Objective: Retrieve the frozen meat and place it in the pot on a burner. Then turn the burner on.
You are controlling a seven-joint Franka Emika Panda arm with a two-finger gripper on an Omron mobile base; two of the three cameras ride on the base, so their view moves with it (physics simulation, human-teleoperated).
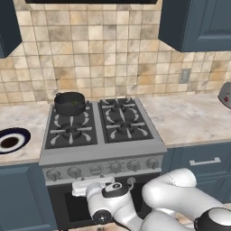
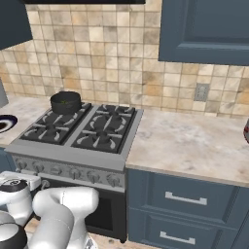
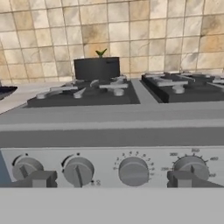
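Observation:
The dark squat pot (image 1: 70, 103) (image 2: 66, 102) (image 3: 97, 68) stands on the rear-left burner (image 1: 69, 115) of the stove. A small green tip pokes above the pot's rim. My gripper (image 3: 113, 179) (image 1: 92, 184) is low in front of the stove's control panel, open, with nothing between its fingers (image 3: 40, 178). It faces the row of knobs: one knob (image 3: 78, 170) sits left of centre and another knob (image 3: 133, 171) lies straight ahead.
A round dark-blue-rimmed plate (image 1: 11, 140) (image 2: 5, 122) lies on the counter left of the stove. Three other burners, such as the front-left burner (image 1: 71, 132), are bare. A grey appliance (image 1: 225, 94) sits at the far right of the marble counter (image 2: 194, 141).

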